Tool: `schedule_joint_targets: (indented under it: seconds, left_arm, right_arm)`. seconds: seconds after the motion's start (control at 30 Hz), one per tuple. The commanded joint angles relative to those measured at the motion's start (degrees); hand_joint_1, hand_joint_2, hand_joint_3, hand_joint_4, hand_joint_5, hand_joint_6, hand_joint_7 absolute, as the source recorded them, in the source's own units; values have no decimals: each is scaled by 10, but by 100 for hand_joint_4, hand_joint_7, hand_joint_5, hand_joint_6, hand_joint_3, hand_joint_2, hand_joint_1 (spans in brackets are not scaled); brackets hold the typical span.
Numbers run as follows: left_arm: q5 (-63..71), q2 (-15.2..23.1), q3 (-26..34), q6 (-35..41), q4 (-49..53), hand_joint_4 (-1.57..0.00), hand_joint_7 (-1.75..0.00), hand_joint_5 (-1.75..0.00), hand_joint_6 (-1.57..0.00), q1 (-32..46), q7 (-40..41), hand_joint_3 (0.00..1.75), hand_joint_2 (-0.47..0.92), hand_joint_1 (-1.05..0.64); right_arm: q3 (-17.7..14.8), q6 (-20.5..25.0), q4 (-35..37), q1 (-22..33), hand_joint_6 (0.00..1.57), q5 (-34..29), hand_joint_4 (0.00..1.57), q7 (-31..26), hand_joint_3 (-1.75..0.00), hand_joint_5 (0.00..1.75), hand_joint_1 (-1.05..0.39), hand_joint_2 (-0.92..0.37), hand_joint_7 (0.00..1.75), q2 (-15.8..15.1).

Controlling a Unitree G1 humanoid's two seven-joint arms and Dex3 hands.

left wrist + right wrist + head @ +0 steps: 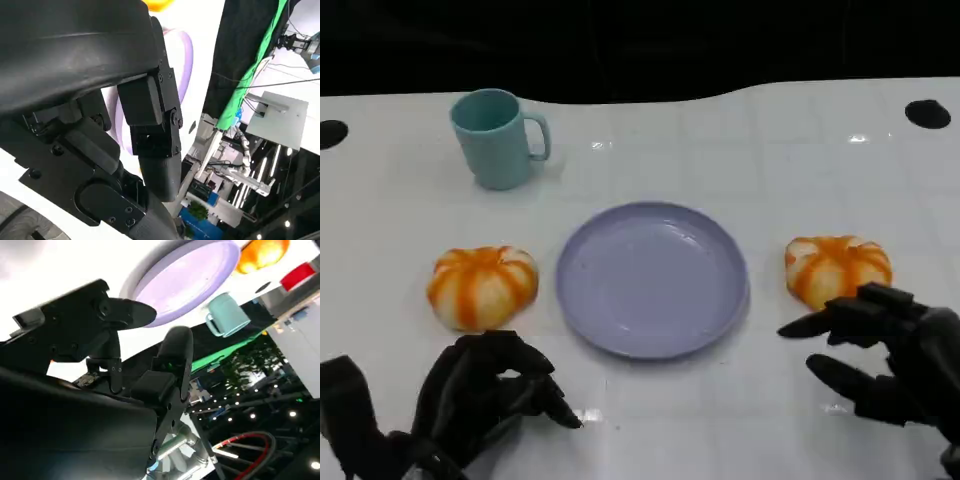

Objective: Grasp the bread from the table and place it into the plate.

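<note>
Two orange-striped breads on the white worktop (740,150): left bread (482,286) and right bread (837,268), either side of the purple plate (652,278). Right hand (890,355) beside the right bread, fingers spread, holding nothing. Left hand (480,395) curled in, holding nothing. Blue mug (498,138) farther back.

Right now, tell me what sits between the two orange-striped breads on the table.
In the head view, the purple plate lies between the left bread and the right bread, with bare white table on either side of it. The plate holds nothing.
</note>
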Motion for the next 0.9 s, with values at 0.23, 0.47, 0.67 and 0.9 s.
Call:
schedule_joint_targets:
  seconds: [0.23, 0.47, 0.67, 0.9]
  left_arm:
    - [3, 10, 3, -9, 10, -157, -37, -60, -157, -8, -2, 0, 60, -105]
    - [1, 10, 4, -12, 13, -157, -37, -60, -157, -9, -4, 0, 61, -105]
    - [3, 10, 3, -17, 14, -157, -37, -60, -157, -9, -1, 0, 61, -105]
    - [4, 9, 2, -17, 14, -157, -38, -61, -157, -9, 1, 0, 61, -105]
  right_arm:
    - [-26, 83, -70, 6, 63, -9, 42, 55, -2, 60, -33, -91, 8, -26]
    - [-23, 172, -123, -15, 46, -65, 22, 108, 0, 39, -37, -84, 0, -55]
    - [-14, 235, -155, -36, 32, -97, 3, 157, 0, 37, -42, -82, 0, -66]
    - [10, 292, -153, -73, 25, -119, 0, 217, 0, 23, -43, -79, 0, -74]
